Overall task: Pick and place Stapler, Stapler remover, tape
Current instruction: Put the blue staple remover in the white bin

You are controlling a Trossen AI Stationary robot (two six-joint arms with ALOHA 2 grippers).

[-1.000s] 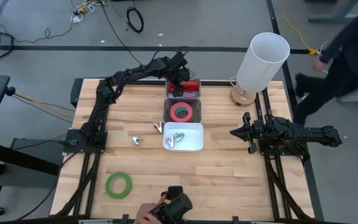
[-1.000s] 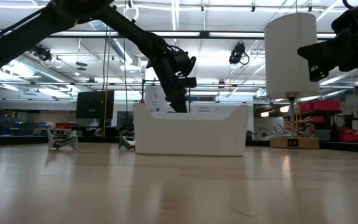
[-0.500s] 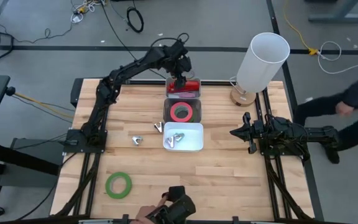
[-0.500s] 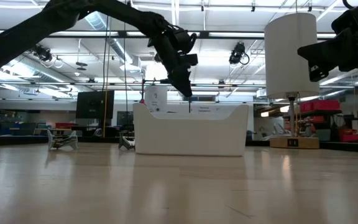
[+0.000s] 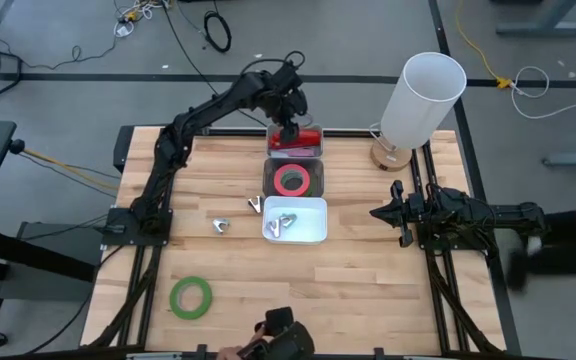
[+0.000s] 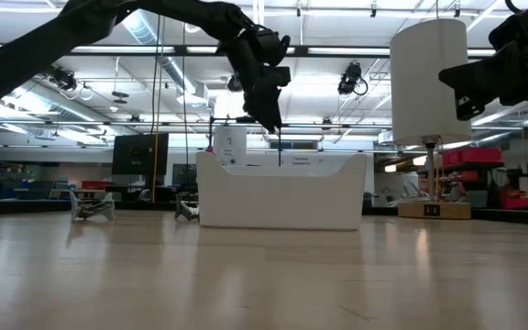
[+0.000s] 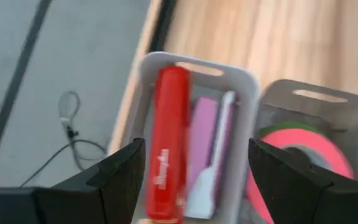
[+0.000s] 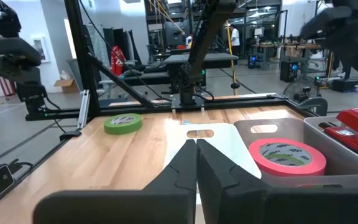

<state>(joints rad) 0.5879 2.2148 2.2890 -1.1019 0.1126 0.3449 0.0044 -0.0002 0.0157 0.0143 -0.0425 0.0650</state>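
The stapler (image 7: pixel 168 143) lies in the far grey bin (image 5: pixel 296 152); my left gripper (image 5: pixel 288 127) hangs released above it, while my right gripper (image 5: pixel 380 213) waits clenched at the table's right side.

My overhead camera looks straight down on the whole bench (image 5: pixel 368 270), both arms included. The low camera sits at bench-top level, looking flat across the wood at the white bin (image 6: pixel 282 191) and the hall behind. The left wrist camera hangs close above the far bin, looking down between its tool's fingers (image 7: pixel 120 177) at the red stapler (image 7: pixel 168 143). The right wrist camera looks level along the bench from its side. Overhead and both wrist views share the pink tape (image 5: pixel 291 181); overhead and right wrist share the green tape (image 8: pixel 122 123).
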